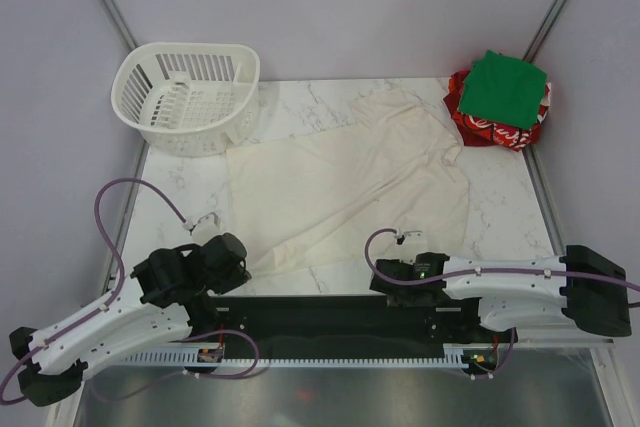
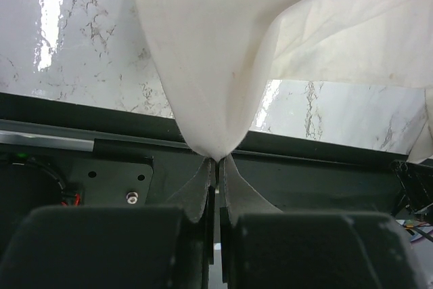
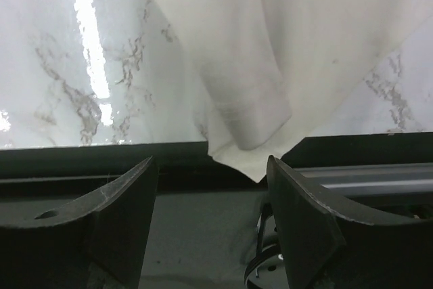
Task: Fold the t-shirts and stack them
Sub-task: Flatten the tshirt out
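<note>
The cream t-shirt (image 1: 350, 182) lies spread across the marble table, partly folded. My left gripper (image 1: 232, 253) is shut on its near left corner; in the left wrist view the cloth (image 2: 216, 65) tapers into the closed fingertips (image 2: 217, 162). My right gripper (image 1: 385, 275) is open at the table's near edge; the shirt's near right corner (image 3: 254, 147) hangs over the edge just ahead of its fingers, not gripped. The green t-shirt (image 1: 508, 87) lies folded on the red t-shirt with white lettering (image 1: 480, 125) at the far right corner.
A white slotted plastic basket (image 1: 186, 97) stands at the far left corner. The black base rail (image 1: 330, 319) runs along the near table edge. Grey walls close in the sides and back.
</note>
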Robot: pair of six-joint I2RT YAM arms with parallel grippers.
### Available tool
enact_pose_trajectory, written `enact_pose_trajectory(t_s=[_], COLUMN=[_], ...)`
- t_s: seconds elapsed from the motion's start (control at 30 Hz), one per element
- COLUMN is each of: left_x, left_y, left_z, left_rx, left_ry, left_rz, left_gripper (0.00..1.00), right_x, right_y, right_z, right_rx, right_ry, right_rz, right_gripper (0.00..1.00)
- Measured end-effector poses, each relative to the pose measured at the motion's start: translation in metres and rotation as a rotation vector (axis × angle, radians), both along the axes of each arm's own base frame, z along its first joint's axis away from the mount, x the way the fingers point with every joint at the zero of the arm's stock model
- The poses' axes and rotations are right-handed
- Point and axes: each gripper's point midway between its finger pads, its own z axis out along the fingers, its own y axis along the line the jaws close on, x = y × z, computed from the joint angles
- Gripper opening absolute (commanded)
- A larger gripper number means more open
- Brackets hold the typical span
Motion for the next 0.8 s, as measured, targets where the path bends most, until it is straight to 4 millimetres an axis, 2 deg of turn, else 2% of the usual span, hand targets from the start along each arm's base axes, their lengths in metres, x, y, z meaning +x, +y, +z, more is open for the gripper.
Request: enact_pose_trajectory(t_s=[0.1, 0.23, 0.33, 0.37, 0.6, 0.8], left_x=[0.001, 0.002, 0.002, 0.002, 0.004, 0.005], left_y=[-0.001, -0.003, -0.003, -0.003, -0.001, 0.002], left_z=[-0.001, -0.001, 0.0, 0.001, 0.01, 0.01], left_rx=[-0.002, -0.004, -0.016, -0.023, -0.083, -0.072], left_ry=[-0.001, -0.003, -0.01, -0.016, -0.061, -0.07], left_rz=[0.0, 0.0, 0.0, 0.001, 0.016, 0.032], left_gripper=[0.02, 0.02, 0.02, 0.02, 0.02, 0.02], right_x=[0.007, 0.008, 0.009, 0.009, 0.008, 0.007], right_y=[-0.007, -0.013, -0.01, -0.009, -0.012, -0.012], right_z=[-0.005, -0.012, -0.014, -0.015, -0.018, -0.016], right_rx=[-0.058, -0.107, -0.087, -0.074, -0.069, -0.052], right_ry=[-0.022, 0.003, 0.027, 0.037, 0.054, 0.054], right_rz=[-0.013, -0.028, -0.034, -0.037, -0.024, 0.004], right_gripper=[0.75, 0.66, 0.52, 0.41, 0.02, 0.0])
